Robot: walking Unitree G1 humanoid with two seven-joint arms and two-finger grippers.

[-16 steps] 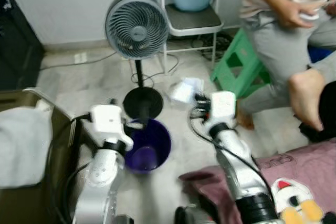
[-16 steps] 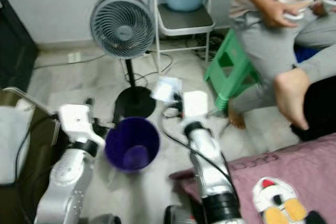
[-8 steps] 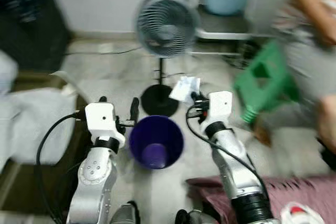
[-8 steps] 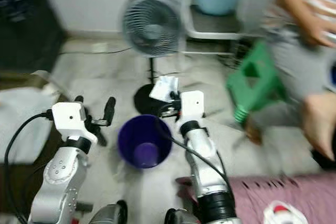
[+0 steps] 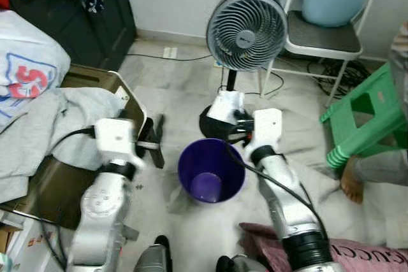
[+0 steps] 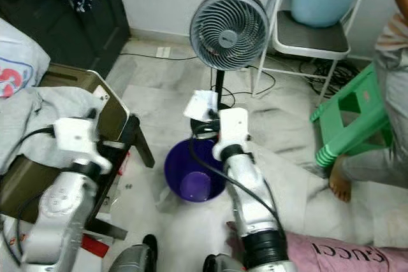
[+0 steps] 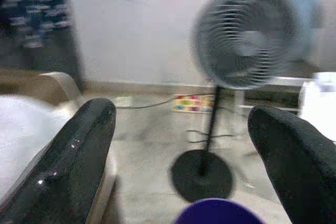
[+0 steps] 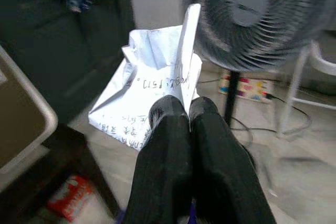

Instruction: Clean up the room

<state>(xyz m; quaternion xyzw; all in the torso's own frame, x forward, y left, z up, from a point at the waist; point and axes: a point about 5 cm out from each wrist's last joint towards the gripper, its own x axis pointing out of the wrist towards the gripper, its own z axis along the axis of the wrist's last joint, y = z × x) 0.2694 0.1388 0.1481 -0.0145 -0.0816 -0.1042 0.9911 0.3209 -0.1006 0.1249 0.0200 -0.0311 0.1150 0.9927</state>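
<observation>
A purple bin (image 5: 211,170) stands on the pale floor between my two arms. My right gripper (image 5: 237,118) is shut on a crumpled white paper (image 8: 152,77) with handwritten text. It holds the paper just above the bin's far rim, in front of the fan's black base. My left gripper (image 7: 184,114) is open, its fingers (image 5: 157,141) spread wide to the left of the bin with nothing between them.
A grey pedestal fan (image 5: 247,20) stands right behind the bin. A chair with a blue cushion (image 5: 322,30) and cables are at the back right. A green stool (image 5: 370,116) and a person's foot (image 5: 352,179) are on the right. Grey clothes (image 5: 44,125) lie on a brown case at left.
The camera has swung left, bringing the dark cabinet and clothes into view. My right gripper still holds the paper and is closer over the bin's far rim. The left gripper stays open.
</observation>
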